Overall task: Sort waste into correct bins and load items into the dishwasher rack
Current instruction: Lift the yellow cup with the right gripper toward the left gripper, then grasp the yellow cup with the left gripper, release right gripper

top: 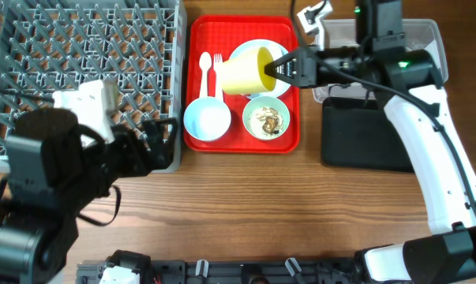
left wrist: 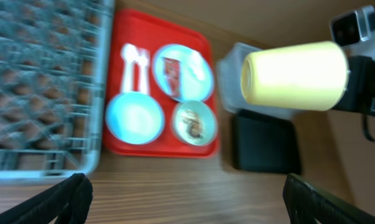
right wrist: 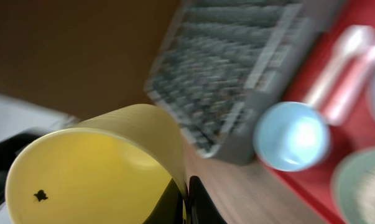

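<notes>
Right claw [top: 279,69] is pinching the yellow cup [top: 244,71] aloft by its rim. Left claw [top: 160,142] is gaping. Reaching the rack [top: 80,47] is likely next

warm brown wood-grain table [top: 261,205], grain running left to right, under soft even light

Rack [top: 32,47] L of serving tray [top: 239,28], tub [top: 419,35] & flat bin [top: 364,140] R of it, cup [top: 244,71] over plate [top: 261,45].

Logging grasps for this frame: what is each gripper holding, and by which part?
The right gripper pinches the yellow cup by its rim; the left gripper is open, holding nothing.
</notes>
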Robot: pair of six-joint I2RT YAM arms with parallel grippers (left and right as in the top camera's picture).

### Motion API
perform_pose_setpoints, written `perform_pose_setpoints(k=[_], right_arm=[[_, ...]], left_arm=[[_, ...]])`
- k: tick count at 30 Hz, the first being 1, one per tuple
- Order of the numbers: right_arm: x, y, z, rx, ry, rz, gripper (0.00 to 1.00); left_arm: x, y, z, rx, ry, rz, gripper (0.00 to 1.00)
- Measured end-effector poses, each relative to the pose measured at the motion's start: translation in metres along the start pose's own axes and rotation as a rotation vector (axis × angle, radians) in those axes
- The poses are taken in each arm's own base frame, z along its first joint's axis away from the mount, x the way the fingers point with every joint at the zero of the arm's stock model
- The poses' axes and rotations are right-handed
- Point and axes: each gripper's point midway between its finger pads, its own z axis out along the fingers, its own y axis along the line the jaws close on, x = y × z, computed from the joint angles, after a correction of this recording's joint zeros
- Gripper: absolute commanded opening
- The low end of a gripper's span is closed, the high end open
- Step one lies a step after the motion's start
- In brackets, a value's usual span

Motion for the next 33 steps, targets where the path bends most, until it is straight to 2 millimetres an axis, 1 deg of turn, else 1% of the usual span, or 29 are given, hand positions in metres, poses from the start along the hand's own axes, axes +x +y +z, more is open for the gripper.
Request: perform_pose_setpoints(k=[2, 3, 5, 7, 9, 12, 15, 17, 20, 23, 26, 27, 28, 30, 33], right_arm=[[0.003, 0.015, -0.004, -0.099, 0.016, -0.039, 0.04], [0.005, 0.027, -0.006, -0.170, 0.028, -0.067, 0.04], [0.009, 0.040, -0.009, -0.244, 0.041, -0.094, 0.04], [0.011, 0.047, -0.011, -0.289, 0.048, -0.109, 0.04], [0.012, 0.051, -0.012, -0.317, 0.053, -0.114, 0.04], [0.013, 0.056, -0.013, -0.344, 0.058, -0.115, 0.04], [0.014, 0.061, -0.014, -0.375, 0.066, -0.120, 0.04], [0.015, 0.066, -0.013, -0.394, 0.071, -0.135, 0.04], [0.016, 0.075, -0.006, -0.423, 0.085, -0.180, 0.04], [0.016, 0.089, 0.004, -0.452, 0.102, -0.235, 0.04], [0.014, 0.102, 0.015, -0.466, 0.110, -0.277, 0.05], [0.012, 0.110, 0.018, -0.480, 0.109, -0.308, 0.04], [0.011, 0.113, 0.019, -0.486, 0.109, -0.316, 0.04], [0.008, 0.123, 0.022, -0.502, 0.106, -0.345, 0.04], [0.010, 0.137, 0.028, -0.527, 0.119, -0.357, 0.04]], left_arm=[[-0.001, -0.011, 0.007, 0.060, 0.027, -0.003, 1.00], [-0.002, -0.018, 0.011, 0.104, 0.044, -0.005, 0.97], [-0.010, -0.032, 0.017, 0.195, 0.053, -0.011, 0.93], [-0.019, -0.046, 0.017, 0.297, 0.051, -0.015, 0.92], [-0.029, -0.057, 0.012, 0.406, 0.045, -0.016, 0.92], [-0.042, -0.062, 0.001, 0.539, 0.048, -0.037, 0.92], [-0.046, -0.063, -0.006, 0.658, 0.094, -0.075, 0.92], [-0.048, -0.065, -0.008, 0.763, 0.153, -0.107, 0.91], [-0.048, -0.069, -0.006, 0.877, 0.239, -0.145, 0.92], [-0.046, -0.073, -0.004, 0.942, 0.293, -0.162, 0.92], [-0.041, -0.081, -0.008, 0.987, 0.319, -0.142, 0.92], [-0.040, -0.083, -0.010, 0.998, 0.323, -0.132, 0.91], [-0.037, -0.087, -0.011, 1.010, 0.331, -0.123, 0.91], [-0.037, -0.087, -0.012, 1.010, 0.329, -0.120, 0.91], [-0.036, -0.089, -0.012, 1.014, 0.336, -0.115, 0.91]])
